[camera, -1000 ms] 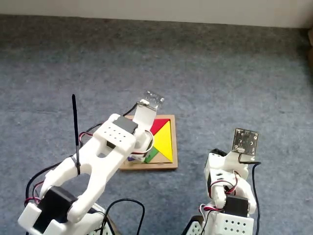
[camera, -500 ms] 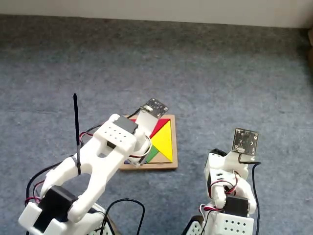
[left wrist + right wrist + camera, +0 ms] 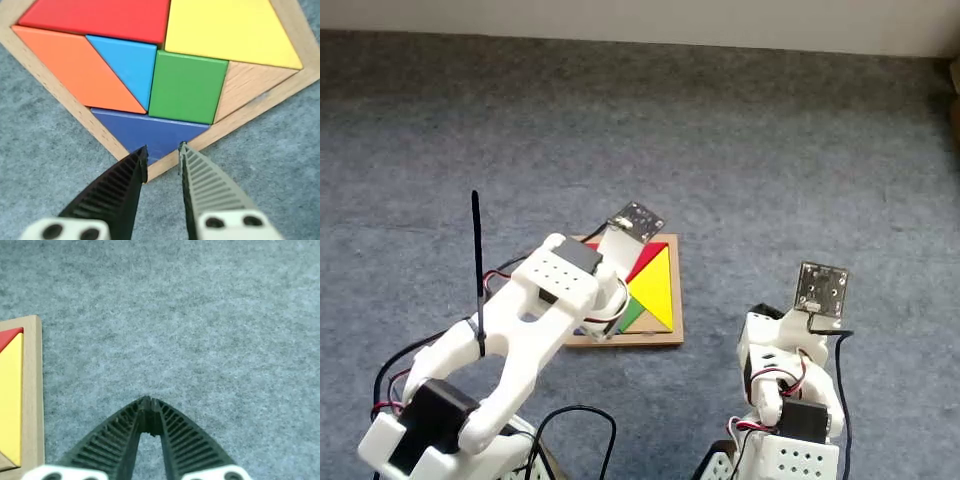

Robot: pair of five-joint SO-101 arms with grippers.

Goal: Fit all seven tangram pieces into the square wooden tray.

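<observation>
Your left hand [image 3: 162,152] hovered over one corner of the square wooden tray [image 3: 45,74], released, its fingers slightly apart and holding nothing, the tips above the dark blue triangle [image 3: 145,130] seated in that corner. Inside the tray lay seven pieces: the red triangle [image 3: 100,17] and yellow triangle [image 3: 225,30] along the far side, then the orange parallelogram [image 3: 75,65], the light blue triangle [image 3: 127,65] and the green square [image 3: 187,85]. Between the green square and the tray's rim, a plain wood-coloured triangle sat in place. Your right hand [image 3: 150,402] hung clenched, fingertips touching, over the grey tabletop [image 3: 200,315] well apart from the tray.
</observation>
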